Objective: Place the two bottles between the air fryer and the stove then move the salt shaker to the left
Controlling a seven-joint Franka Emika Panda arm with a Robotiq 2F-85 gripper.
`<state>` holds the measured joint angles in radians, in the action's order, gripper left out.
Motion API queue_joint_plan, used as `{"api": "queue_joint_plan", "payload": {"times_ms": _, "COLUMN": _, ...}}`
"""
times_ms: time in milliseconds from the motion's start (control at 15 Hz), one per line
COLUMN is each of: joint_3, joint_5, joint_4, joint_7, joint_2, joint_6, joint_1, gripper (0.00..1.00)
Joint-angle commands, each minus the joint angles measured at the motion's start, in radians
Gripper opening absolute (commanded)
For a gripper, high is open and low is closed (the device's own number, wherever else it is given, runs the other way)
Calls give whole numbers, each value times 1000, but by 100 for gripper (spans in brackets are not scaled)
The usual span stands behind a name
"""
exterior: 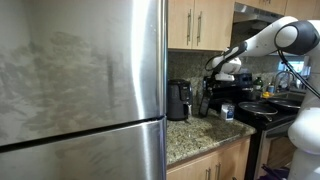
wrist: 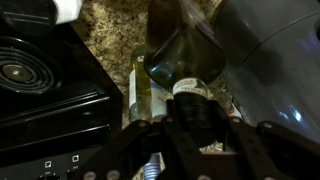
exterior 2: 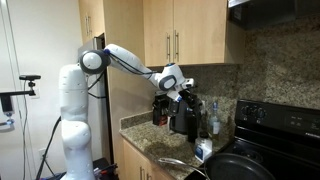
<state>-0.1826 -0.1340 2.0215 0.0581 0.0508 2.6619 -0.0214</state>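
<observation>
— What is the hand (wrist: 190, 116) doing?
— It is pinching the neck of a dark bottle (wrist: 180, 62) that is standing upright, neck pointing up.
— And beyond?
— The labelled bottle (wrist: 143, 95) is standing upright just beside it, between stove (wrist: 40, 85) and air fryer (wrist: 275, 50). The salt shaker (wrist: 62, 10) is sitting farther off, near the stove.

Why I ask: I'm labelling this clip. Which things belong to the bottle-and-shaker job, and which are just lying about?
Job: gripper; held bottle; second bottle; salt shaker; air fryer; stove.
Lying about: refrigerator; pan on the stove; wall cabinets.
</observation>
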Motion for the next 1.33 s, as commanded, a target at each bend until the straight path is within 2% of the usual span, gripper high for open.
{"api": "queue_joint_plan", "payload": {"times_ms": 0, "joint_3": 34, "joint_5": 7, "joint_4": 5, "joint_7": -7, "joint_2": 2, "joint_6": -3, "joint_1": -32, "gripper": 25}}
{"api": "queue_joint_plan", "payload": {"times_ms": 67, "joint_3": 31, "joint_5": 36, "joint_4": 13, "joint_7": -16, "joint_2": 7, "joint_6": -10, "joint_1": -33, "gripper": 6}}
{"api": "queue_joint_plan", "payload": {"times_ms": 800, "joint_3": 18, "joint_5": 138, "joint_4": -257, "joint_7": -233, "joint_2": 262, "joint_6": 110, "joint_1": -23, "gripper": 6}}
{"api": "queue_joint_plan", "payload": {"times_ms": 1000, "joint_3": 11, "joint_5": 160, "joint_4": -287, "joint_7": -262, "joint_2": 294, "joint_6": 111, "joint_1": -13, "gripper": 6}}
{"api": "queue_joint_plan", "payload": {"times_ms": 1067, "joint_3": 23, "joint_5": 148, "joint_4": -254, "joint_7": -236, "joint_2": 254, "joint_6": 100, "joint_1": -23, "gripper": 25}}
{"api": "queue_joint_plan", "payload": {"times_ms": 1200, "joint_3": 22, "joint_5": 151, "joint_4": -273, "joint_7": -240, "joint_2": 268, "joint_6": 100, "joint_1": -22, "gripper": 25}}
{"api": "queue_joint_plan", "payload": {"times_ms": 1267, "joint_3": 22, "joint_5": 151, "joint_4": -275, "joint_7": -241, "joint_2": 270, "joint_6": 100, "joint_1": -22, "gripper": 6}}
